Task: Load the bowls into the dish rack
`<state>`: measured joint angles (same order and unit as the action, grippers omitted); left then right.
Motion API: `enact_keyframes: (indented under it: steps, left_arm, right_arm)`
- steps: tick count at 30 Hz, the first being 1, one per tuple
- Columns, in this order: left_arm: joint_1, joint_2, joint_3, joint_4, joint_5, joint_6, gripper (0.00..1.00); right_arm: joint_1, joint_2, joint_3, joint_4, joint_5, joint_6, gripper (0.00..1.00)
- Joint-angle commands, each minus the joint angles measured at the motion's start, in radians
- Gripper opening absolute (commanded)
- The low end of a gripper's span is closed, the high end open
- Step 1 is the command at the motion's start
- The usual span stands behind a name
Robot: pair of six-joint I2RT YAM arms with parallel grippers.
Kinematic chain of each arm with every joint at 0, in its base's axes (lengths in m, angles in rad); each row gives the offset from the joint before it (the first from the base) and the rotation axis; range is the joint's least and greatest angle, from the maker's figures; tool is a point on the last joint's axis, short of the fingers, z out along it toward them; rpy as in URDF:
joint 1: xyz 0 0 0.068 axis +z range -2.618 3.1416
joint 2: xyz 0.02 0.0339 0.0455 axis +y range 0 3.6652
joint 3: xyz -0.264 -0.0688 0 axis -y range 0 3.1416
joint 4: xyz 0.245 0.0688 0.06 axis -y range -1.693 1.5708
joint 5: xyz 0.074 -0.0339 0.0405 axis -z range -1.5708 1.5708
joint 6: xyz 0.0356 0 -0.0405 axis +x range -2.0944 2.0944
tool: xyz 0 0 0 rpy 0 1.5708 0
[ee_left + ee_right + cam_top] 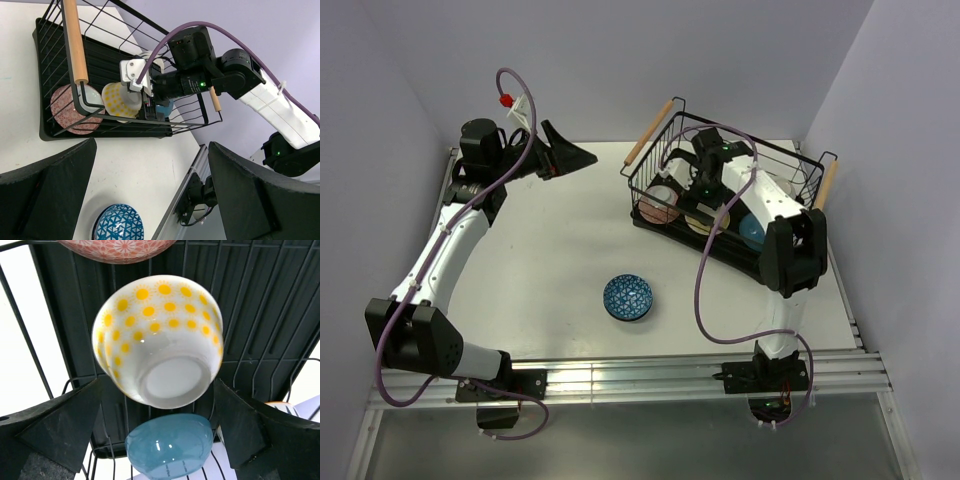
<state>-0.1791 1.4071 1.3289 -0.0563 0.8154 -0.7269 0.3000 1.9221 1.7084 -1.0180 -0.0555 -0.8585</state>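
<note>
While its jaws stand spread wide to either side of a yellow-dotted bowl (160, 335), the right gripper (157, 385) reaches down into the dish rack (107, 60). The bowl sits tipped on its side on the slatted black base; whether the pads touch it cannot be told. A pink patterned bowl (117, 247) and a plain blue bowl (167, 445) flank it in the same row. The rack, with two wooden handles (74, 40), stands at the far right of the white table (540, 260). A blue-patterned bowl (628, 297) sits on the table near its front middle, well apart from the rack. At far left, the left gripper (152, 145) hangs above the table, jaws wide, holding nothing.
</note>
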Motion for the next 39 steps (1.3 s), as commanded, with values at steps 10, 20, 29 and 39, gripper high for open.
enact_keyframes:
  steps: [10,20,29,39]
  left_arm:
    - [0.004,-0.013,0.021,0.049,0.019,0.001,0.99]
    - [0.007,0.0,0.026,0.013,-0.019,0.035,0.99]
    - [0.038,0.018,0.038,-0.132,-0.073,0.231,1.0]
    - [0.026,-0.017,-0.057,-0.318,-0.119,0.576,0.98]
  right_arm:
    - [-0.085,0.003,0.242,-0.126,-0.242,0.109,0.74]
    - [-0.176,0.101,0.28,-0.064,-0.101,0.239,0.36]
    - [-0.173,0.121,0.152,-0.004,-0.099,0.257,0.37]
    - [-0.136,0.078,0.065,0.007,-0.127,0.23,0.38]
